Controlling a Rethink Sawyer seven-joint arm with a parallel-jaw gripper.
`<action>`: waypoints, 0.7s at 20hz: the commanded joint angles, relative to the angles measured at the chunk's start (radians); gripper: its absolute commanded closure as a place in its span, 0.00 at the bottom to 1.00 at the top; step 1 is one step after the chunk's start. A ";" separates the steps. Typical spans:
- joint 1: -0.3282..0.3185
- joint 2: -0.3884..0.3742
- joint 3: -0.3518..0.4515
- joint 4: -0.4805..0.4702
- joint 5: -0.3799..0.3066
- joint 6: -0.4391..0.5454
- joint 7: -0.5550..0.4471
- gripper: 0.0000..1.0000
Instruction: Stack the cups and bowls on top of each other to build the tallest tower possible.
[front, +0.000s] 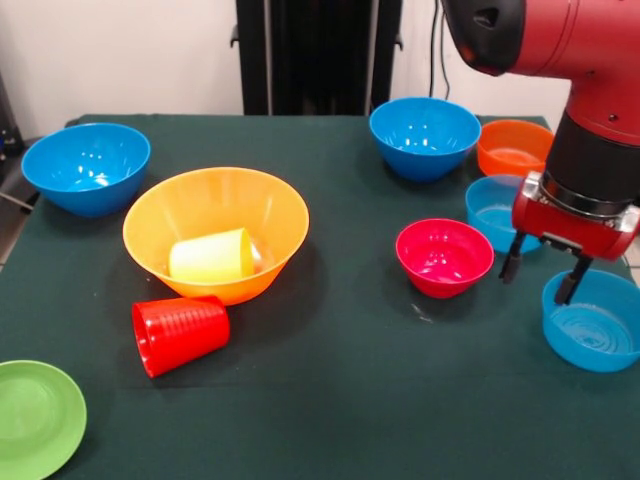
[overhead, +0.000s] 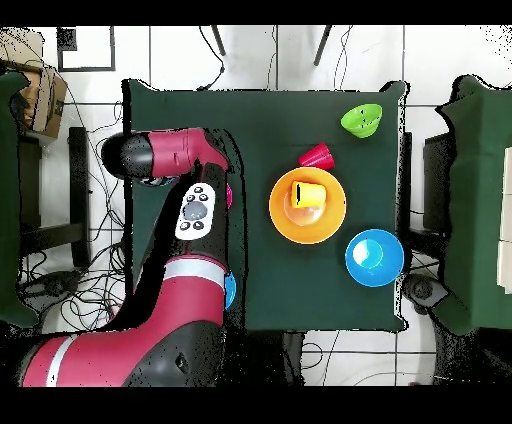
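Dark green cloth covers the table (front: 340, 400), which stands on a pale tiled floor (overhead: 260, 55) strewn with cables. At the far side rises the black pedestal (front: 318, 55). The big yellow-orange bowl (front: 216, 232) sits left of centre with the yellow cup (front: 211, 257) lying on its side inside it; the red ribbed cup (front: 180, 333) lies toppled on the cloth, touching that bowl's near wall. A deep blue bowl (front: 87, 167) sits close to the left edge, and the light green plate (front: 38, 416) at the near left corner. A second deep blue bowl (front: 425, 136) and the orange bowl (front: 514, 147) stand near the far edge. The pink-red bowl (front: 445, 257) is right of centre, with a pale blue bowl (front: 492, 210) just behind it and another pale blue bowl (front: 592, 322) by the right edge. The gripper (front: 545, 272) hangs between these last three, its fingers apart and holding nothing. Bare cloth stretches wide across the near middle.
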 joint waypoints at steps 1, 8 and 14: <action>-0.011 0.056 0.098 0.025 -0.120 -0.052 -0.139 0.00; 0.019 0.114 0.069 -0.028 -0.162 -0.061 -0.082 0.00; 0.047 0.104 0.064 -0.020 -0.151 -0.026 -0.022 0.00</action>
